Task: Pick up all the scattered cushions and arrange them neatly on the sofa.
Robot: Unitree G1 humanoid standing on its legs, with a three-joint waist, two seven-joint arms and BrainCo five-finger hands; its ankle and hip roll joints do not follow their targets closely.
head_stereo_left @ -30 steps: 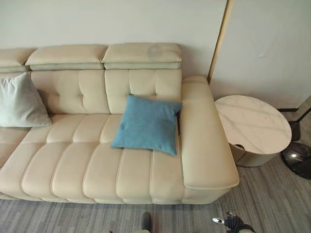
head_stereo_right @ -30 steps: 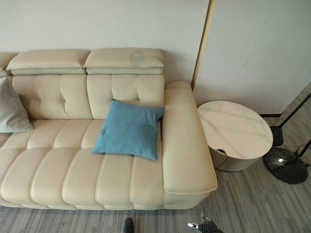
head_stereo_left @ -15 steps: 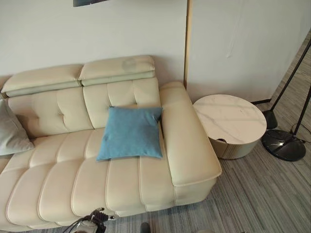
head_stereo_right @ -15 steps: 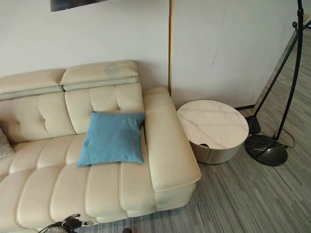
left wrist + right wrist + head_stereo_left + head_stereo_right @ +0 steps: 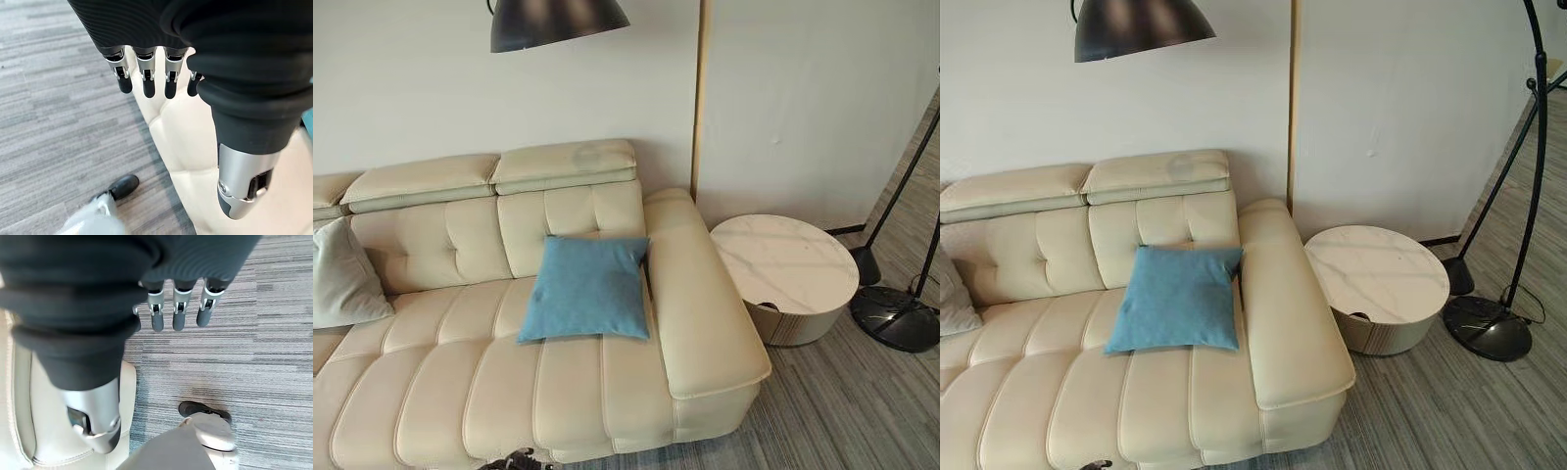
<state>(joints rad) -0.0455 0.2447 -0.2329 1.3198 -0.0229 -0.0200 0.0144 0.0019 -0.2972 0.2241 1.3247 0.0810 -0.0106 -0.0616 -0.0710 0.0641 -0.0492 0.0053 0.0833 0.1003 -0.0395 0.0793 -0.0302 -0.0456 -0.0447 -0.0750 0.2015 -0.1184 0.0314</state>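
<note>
Two cushions show on the cream leather sofa [image 5: 460,392], and I read them from left to right. At the far left a pale grey fabric cushion [image 5: 342,279] stands against the tufted backrest, propped upright so the back holds it. Further right a square blue fabric cushion [image 5: 589,289] leans with its top edge on the backrest and its right side just beside the padded armrest [image 5: 705,313]; that corner gives it support on two sides, which I judge is why it sits steady and looks placed rather than dropped. I see no cushion on the grey striped carpet [image 5: 1449,411].

Right of the armrest stands a round white marble-topped side table [image 5: 785,264], close to the sofa but apart from it, and past that the black disc base of an arc floor lamp [image 5: 1487,327], whose dark shade [image 5: 558,22] hangs over the backrest.

My left hand [image 5: 146,78] hangs over the sofa's front edge with fingers straight and relaxed, holding nothing. My right hand [image 5: 178,313] hangs over the carpet beside the sofa, fingers likewise loose and empty. With both hands free, I judge I am scanning for any cushion left to collect.
</note>
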